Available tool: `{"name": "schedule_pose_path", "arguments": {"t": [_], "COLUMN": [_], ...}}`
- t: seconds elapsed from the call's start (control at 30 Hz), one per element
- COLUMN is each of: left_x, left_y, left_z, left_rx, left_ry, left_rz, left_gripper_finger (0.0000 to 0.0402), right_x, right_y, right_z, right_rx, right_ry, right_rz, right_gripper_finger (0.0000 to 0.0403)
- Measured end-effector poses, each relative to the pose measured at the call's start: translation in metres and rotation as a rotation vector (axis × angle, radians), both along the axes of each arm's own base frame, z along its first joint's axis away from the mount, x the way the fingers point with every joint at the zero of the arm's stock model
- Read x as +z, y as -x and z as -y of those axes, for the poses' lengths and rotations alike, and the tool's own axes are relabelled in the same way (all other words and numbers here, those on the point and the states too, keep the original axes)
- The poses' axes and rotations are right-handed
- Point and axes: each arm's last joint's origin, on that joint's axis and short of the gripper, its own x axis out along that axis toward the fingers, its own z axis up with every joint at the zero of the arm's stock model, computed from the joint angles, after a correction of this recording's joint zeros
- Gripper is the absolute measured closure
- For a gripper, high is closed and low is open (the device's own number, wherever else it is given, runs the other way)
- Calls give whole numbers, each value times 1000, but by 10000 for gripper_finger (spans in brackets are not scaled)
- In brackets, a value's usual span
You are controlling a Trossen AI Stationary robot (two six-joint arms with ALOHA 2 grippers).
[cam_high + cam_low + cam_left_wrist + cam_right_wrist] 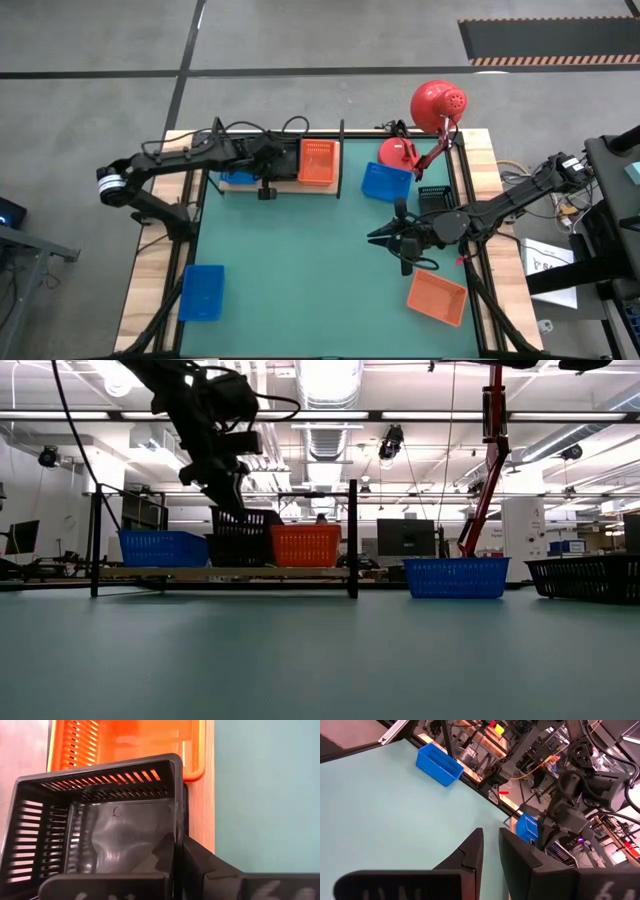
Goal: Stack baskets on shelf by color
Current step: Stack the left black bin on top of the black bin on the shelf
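The green-matted work surface (300, 270) carries the light wooden shelf with black posts (325, 187) along its far edge. On that board a blue mesh basket (162, 547) sits at one end and an orange-red mesh basket (317, 161) at the other. Between them the left hand (262, 160) is clamped on the wall of a black mesh plastic basket (95, 830), which hangs tilted over the middle slot, just beside the orange-red one; its long axis runs across the board. Whether it touches the wood is hidden. The right hand (392, 238), fingers nearly together and empty, waits over the mat, nearest the loose blue (386, 182), black (434, 200) and orange (437, 297) baskets; another blue basket (201, 292) lies on the left.
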Motion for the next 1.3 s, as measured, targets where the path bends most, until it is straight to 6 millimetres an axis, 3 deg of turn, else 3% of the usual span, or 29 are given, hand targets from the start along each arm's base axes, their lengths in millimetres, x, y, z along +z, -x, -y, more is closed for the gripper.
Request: {"name": "schedule_pose_path", "arguments": {"t": [0.17, 0.37, 0.57, 0.77, 1.3], "left_x": [3, 6, 25, 40, 26], "left_y": [2, 5, 9, 14, 14], "left_z": [1, 3, 6, 9, 11], "left_rx": [10, 6, 5, 52, 74], "left_ry": [2, 7, -23, -17, 8], "left_rz": [11, -4, 63, 149, 166], "left_gripper_finger": [395, 352, 316, 313, 312], "right_x": [0, -1, -1, -1, 2], "right_y": [0, 0, 0, 0, -1], "right_z": [0, 0, 0, 0, 0], "right_rx": [0, 1, 1, 1, 1], "right_ry": [0, 9, 8, 11, 7], "right_rz": [-4, -5, -5, -4, 7], "right_gripper_finger": [351, 351, 351, 351, 351]}}
